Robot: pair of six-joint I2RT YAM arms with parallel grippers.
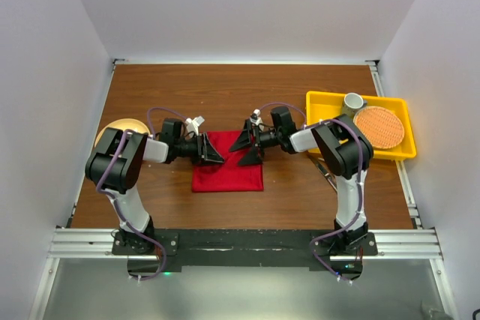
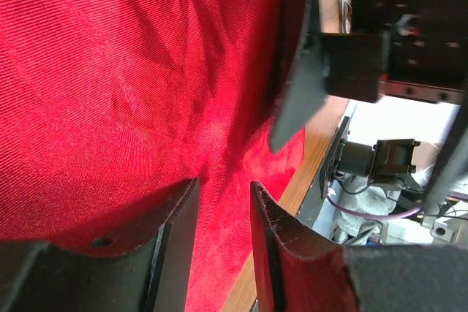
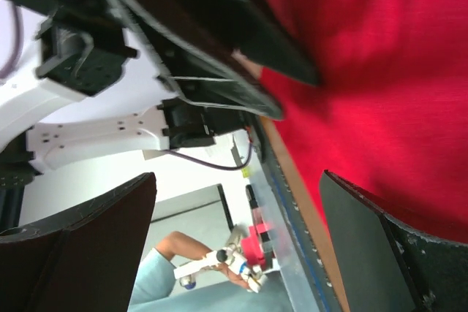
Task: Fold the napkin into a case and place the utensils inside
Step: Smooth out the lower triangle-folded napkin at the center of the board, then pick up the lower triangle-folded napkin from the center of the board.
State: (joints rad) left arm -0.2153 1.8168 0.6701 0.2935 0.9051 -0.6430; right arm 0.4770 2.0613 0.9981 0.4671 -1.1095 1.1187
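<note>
The deep-red napkin (image 1: 229,174) lies flat on the table as a near-square; no narrow case shape shows. My left gripper (image 1: 219,154) hovers low over its upper left part, jaws a little apart with only cloth (image 2: 110,71) showing through the gap (image 2: 224,184). My right gripper (image 1: 242,149) faces it over the napkin's upper right edge, wide open (image 3: 238,177) and empty, with the napkin (image 3: 380,71) beside it. Thin pale pieces that may be the utensils (image 1: 325,169) show on the table beside the right arm, mostly hidden.
A yellow tray (image 1: 322,103) at the right holds a round orange woven mat (image 1: 379,127) and a grey cup (image 1: 353,101). A tan plate (image 1: 109,131) lies under the left arm. White walls close in the table on three sides.
</note>
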